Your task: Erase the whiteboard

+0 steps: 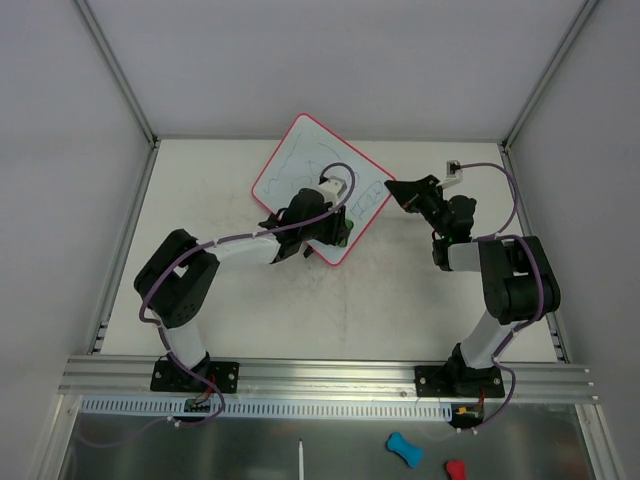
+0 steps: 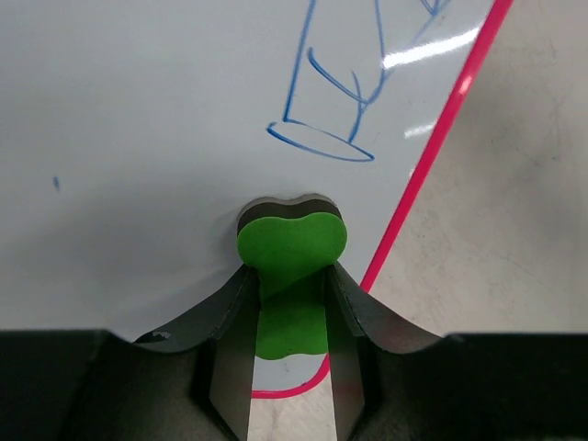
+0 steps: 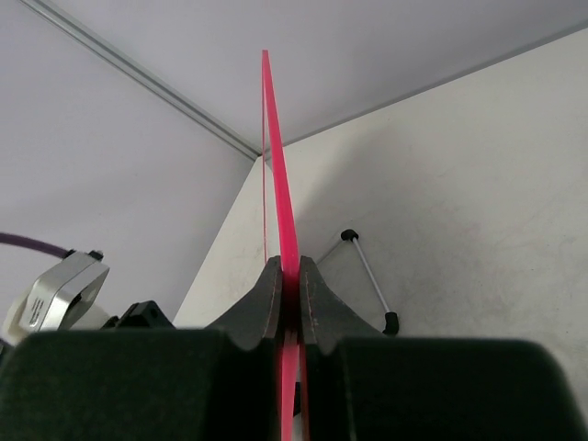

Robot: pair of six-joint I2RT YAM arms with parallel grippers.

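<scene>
Right wrist: whiteboard edge-on inside claw (corner, perhaps)

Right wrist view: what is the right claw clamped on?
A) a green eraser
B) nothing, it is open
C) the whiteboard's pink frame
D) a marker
C: the right claw is shut on the thin pink frame of the whiteboard, seen edge-on between its fingers. The green eraser sits in the left claw instead.
</scene>
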